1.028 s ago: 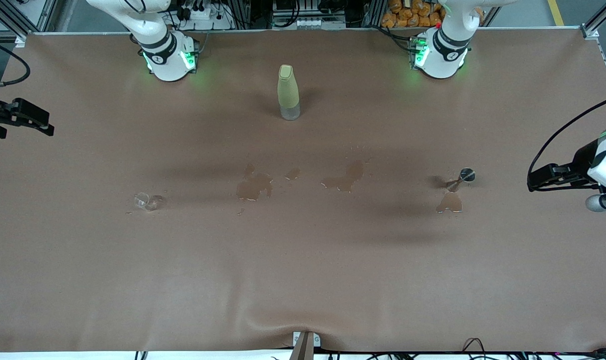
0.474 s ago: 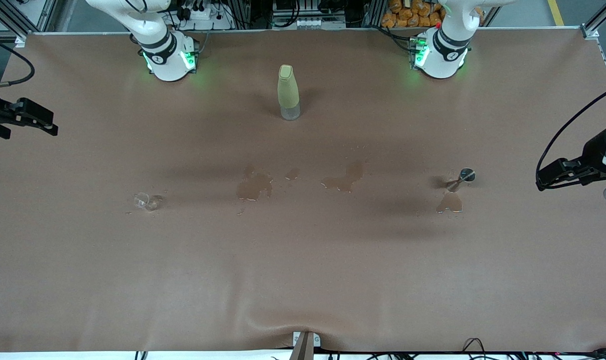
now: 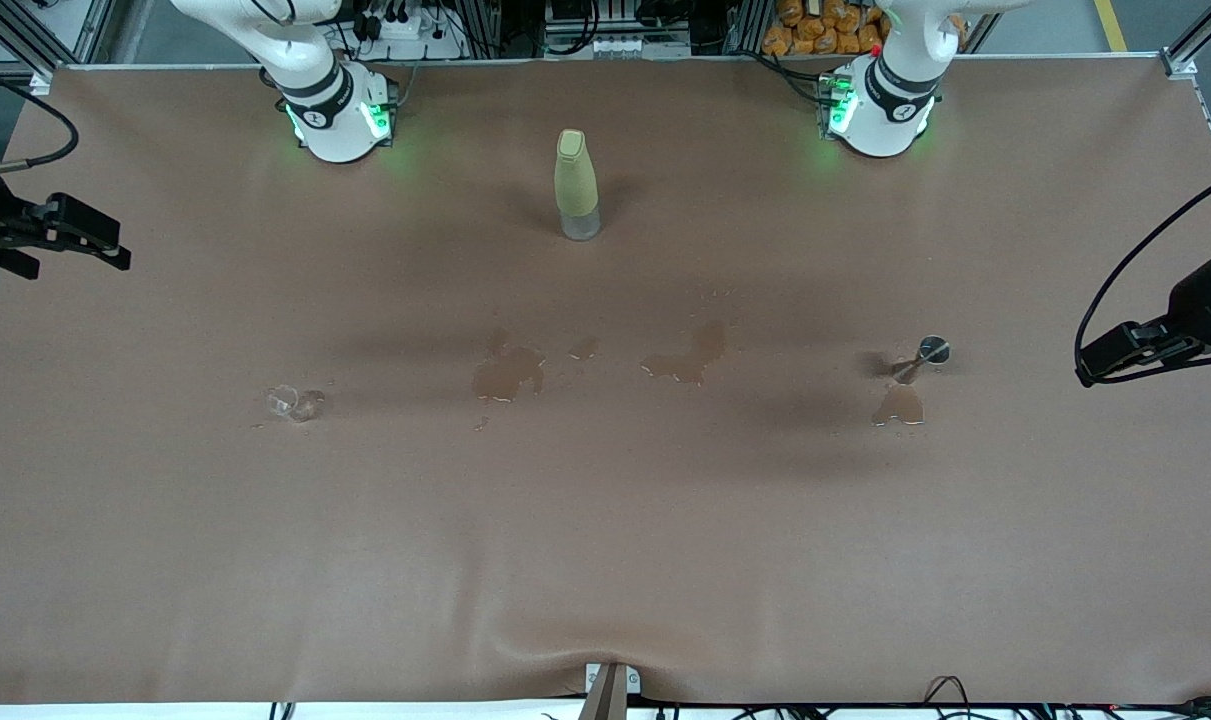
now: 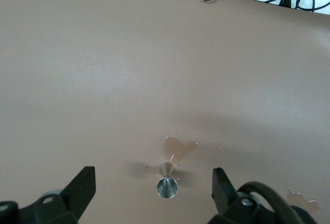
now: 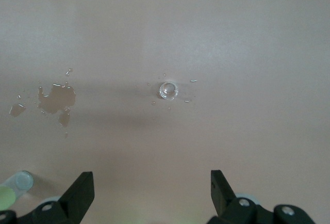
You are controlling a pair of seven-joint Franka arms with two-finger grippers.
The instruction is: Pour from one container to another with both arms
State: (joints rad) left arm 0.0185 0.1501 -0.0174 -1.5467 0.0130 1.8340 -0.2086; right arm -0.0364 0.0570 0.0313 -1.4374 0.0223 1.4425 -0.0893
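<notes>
Metal cup (image 3: 931, 351) stands upright toward the left arm's end of the table, mouth up, with a wet patch (image 3: 898, 406) just beside it on the side nearer the front camera. Clear glass (image 3: 292, 403) sits toward the right arm's end, upright by the right wrist view, a few droplets around it. Between the two lie more spill patches (image 3: 510, 375) on the brown table cover (image 3: 605, 560). A green bottle (image 3: 575, 185) stands upright, capped, farther from the front camera than the spills, midway between the arm bases.

Left gripper (image 4: 153, 190) hangs high over the left arm's end of the table with the metal cup in its wrist view, fingers wide apart and holding nothing. Right gripper (image 5: 152, 193) hangs over the right arm's end with the glass in its view, fingers likewise spread and holding nothing.

Judgement: each cup sits within its own arm's reach, well apart, which suits a two-arm pour met at mid-table. The puddles suggest liquid has reached the cover at some point. The scene fits either arms poised to pick up or arms drawn off after setting down; the pictures do not settle which.
</notes>
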